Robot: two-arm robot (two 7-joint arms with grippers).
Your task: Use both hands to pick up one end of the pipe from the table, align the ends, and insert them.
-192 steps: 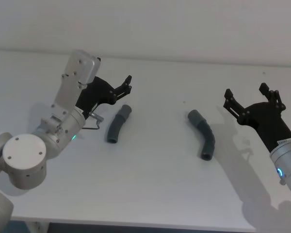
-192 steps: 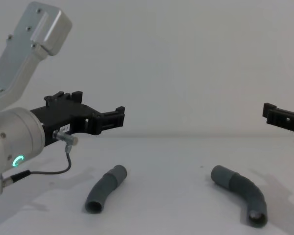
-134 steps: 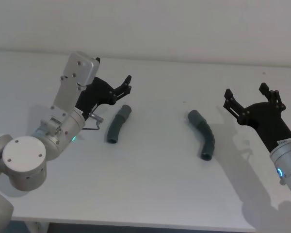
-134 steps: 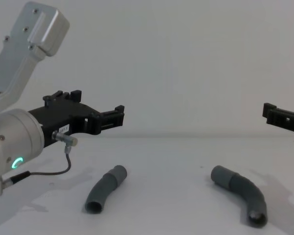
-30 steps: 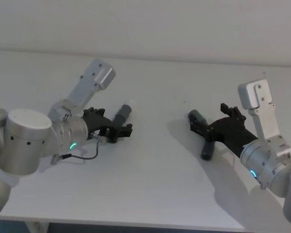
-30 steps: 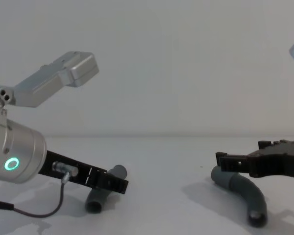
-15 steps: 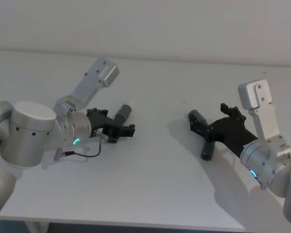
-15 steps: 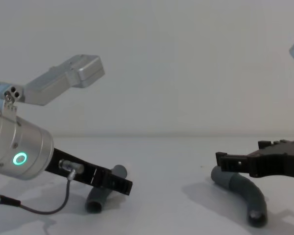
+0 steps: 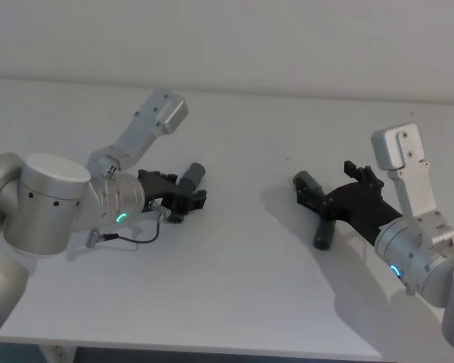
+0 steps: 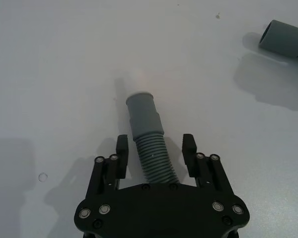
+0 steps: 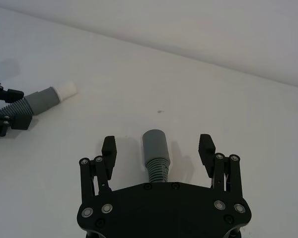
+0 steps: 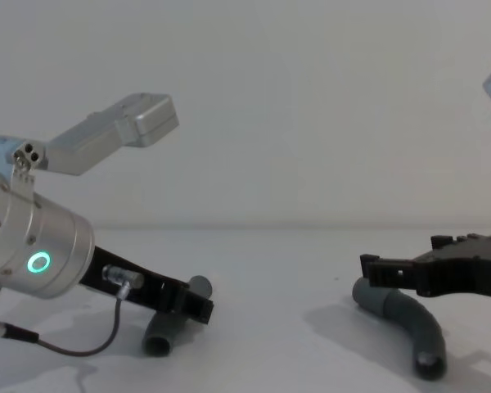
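Both of your tools have come down since a few seconds ago; they were hovering high over the bench (image 9: 234,295) and are now sitting low over the two pipe pieces, which are lying where they lay before; in the last half second your left tool (image 9: 188,203) has been edging a little along its piece.

The left tool is sitting open on the left side of the bench; its two black fingers (image 10: 122,153) are standing either side of the ribbed middle of the left pipe piece (image 10: 148,144), with a strip of bare bench showing on each side, so it is gripping nothing; the piece is lying flat on the bench, its far cuff (image 9: 194,172) pointing away from the tool toward the middle of the bench; seen from the right wrist, that cuff is ending in a plain grey rim, with a pale patch of light on the bench beyond it.

Your right tool (image 9: 329,189) is sitting open too, spread wide on the right side of the bench; its fingers are flanking the right pipe piece (image 12: 409,315) where the smooth grey cuff (image 11: 154,143) is meeting the ribs, well clear on both sides and holding nothing; the piece is lying bent on the bench, its other end (image 12: 426,360) facing back toward you.

The two pieces are lying well apart, one under each tool; a green ring light (image 12: 38,263) is glowing on the left wrist.
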